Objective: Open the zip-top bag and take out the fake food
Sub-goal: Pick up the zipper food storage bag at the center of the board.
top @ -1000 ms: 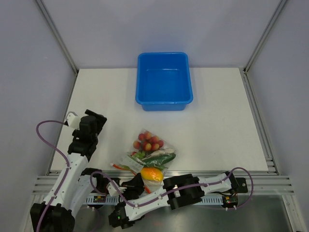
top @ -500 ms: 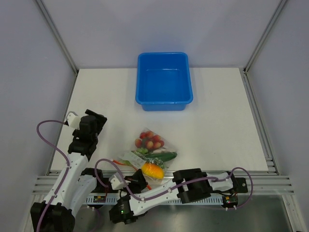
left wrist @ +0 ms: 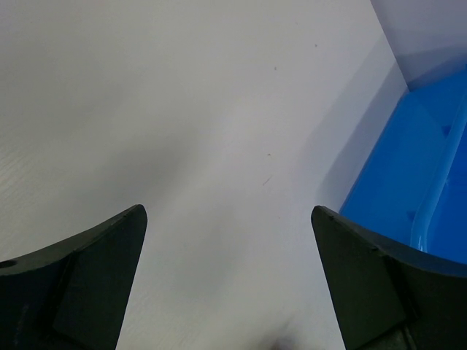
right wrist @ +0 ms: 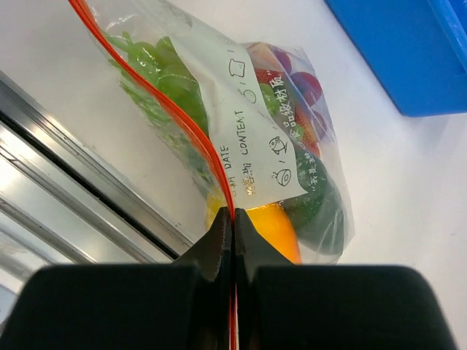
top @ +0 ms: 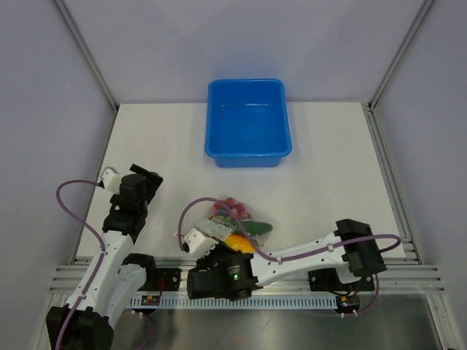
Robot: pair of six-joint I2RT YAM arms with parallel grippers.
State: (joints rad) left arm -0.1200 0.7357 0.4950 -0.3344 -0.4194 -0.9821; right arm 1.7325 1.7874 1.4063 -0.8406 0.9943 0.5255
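Seemingly right claw (right wrist: 232,222) clamps zip-top bag (right wrist: 252,138) edge.

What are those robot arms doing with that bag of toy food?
The right claw is pinched shut on the orange-red zip strip of the zip-top bag, near the front edge of the table. The fake food is all inside the bag; none is out yet. The left claw hangs open over bare table, holding nothing. The blue tub at the back is empty.

Bright, even light; soft shadow beside blue tub (left wrist: 408,182), faint sheen on zip-top bag (right wrist: 241,131).
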